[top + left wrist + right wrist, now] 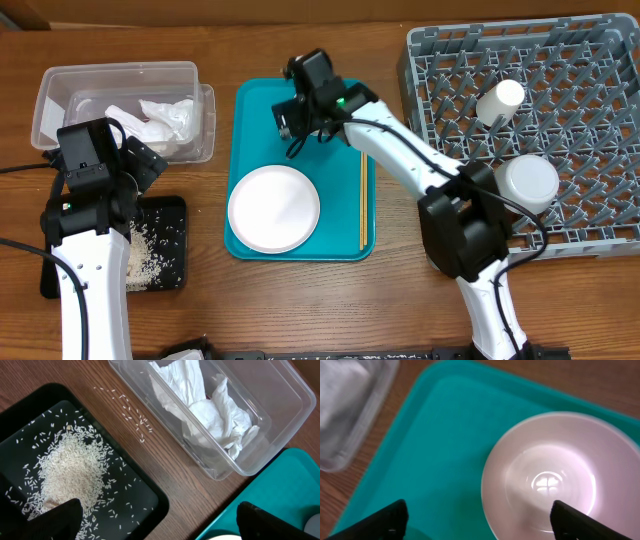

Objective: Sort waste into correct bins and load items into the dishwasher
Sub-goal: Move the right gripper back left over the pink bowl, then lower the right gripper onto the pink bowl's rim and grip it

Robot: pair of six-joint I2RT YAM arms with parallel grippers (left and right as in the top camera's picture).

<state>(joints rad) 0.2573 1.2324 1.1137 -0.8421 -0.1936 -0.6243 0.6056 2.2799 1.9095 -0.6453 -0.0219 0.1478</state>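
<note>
Teal tray (250, 100) is where the action is right now. Right claw (477, 515) hangs over its far end, jaws spread wide with nothing in them. The pink-white bowl (545, 480) sits on the tray right below, off toward one finger rather than centred. From overhead the arm hides the bowl. Plate (273, 208) and chopsticks (362, 200) lie on the same tray, nearer the robot. Cup (500, 100) is in the rack (412, 90) already.

Waste side looks mostly handled imo: napkins (165, 120) in the tub (110, 67), rice (70, 475) heaped in the black tray (170, 215). A few loose grains (132, 417) lie on the table between the two. Left claw (160, 525) hovers there, wide open and empty too.

So the step looks like loading dishes, bowl first. Next move needs the right claw shifted so one finger goes inside the rim and one outside. Then down, pinch, lift, and over to the rack.
</note>
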